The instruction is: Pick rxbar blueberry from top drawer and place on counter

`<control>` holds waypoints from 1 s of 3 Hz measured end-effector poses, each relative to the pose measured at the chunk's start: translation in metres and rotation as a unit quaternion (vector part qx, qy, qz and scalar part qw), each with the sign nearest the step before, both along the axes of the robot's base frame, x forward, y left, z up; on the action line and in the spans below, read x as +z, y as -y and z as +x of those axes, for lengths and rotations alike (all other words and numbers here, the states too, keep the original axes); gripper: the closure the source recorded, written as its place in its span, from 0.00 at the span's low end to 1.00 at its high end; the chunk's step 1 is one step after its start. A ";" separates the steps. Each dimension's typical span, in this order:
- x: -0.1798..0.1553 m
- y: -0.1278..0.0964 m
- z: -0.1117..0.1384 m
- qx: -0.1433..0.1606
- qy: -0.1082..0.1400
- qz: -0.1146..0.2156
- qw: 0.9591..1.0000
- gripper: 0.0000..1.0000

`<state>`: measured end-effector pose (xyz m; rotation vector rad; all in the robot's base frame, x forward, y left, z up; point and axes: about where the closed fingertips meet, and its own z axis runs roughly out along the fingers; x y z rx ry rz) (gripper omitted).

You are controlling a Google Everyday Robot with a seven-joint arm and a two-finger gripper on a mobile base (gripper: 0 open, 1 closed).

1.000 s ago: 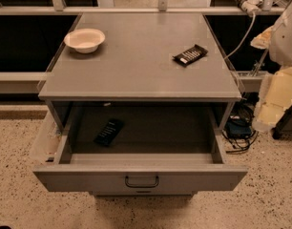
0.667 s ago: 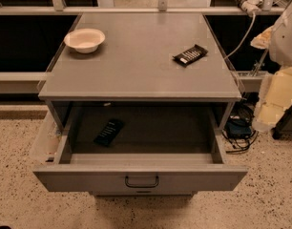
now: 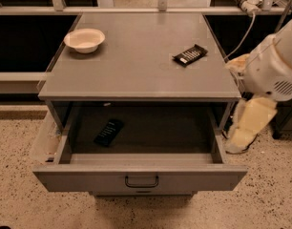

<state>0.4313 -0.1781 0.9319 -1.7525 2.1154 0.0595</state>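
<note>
The rxbar blueberry (image 3: 108,132), a dark flat bar, lies on the floor of the open top drawer (image 3: 88,178), left of its middle. The grey counter (image 3: 136,70) is directly above the drawer. My arm's white housing (image 3: 275,66) and cream lower part come in from the right. My gripper (image 3: 235,144) hangs at the arm's lower end, outside the drawer's right wall, well to the right of the bar. Nothing shows in it.
A white bowl (image 3: 84,39) stands at the counter's back left. A black bar with white lettering (image 3: 190,55) lies at its back right. A cable and plug (image 3: 246,4) hang at the far right. Speckled floor surrounds the cabinet.
My arm has moved down and to the left, closer to the drawer's right side. The bar, the bowl and the drawer have not moved.
</note>
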 end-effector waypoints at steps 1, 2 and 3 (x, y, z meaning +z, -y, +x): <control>-0.049 -0.059 0.003 0.038 -0.003 0.078 0.996 0.00; -0.130 -0.154 0.034 0.081 -0.022 0.138 0.987 0.00; -0.134 -0.157 0.035 0.081 -0.024 0.139 0.987 0.00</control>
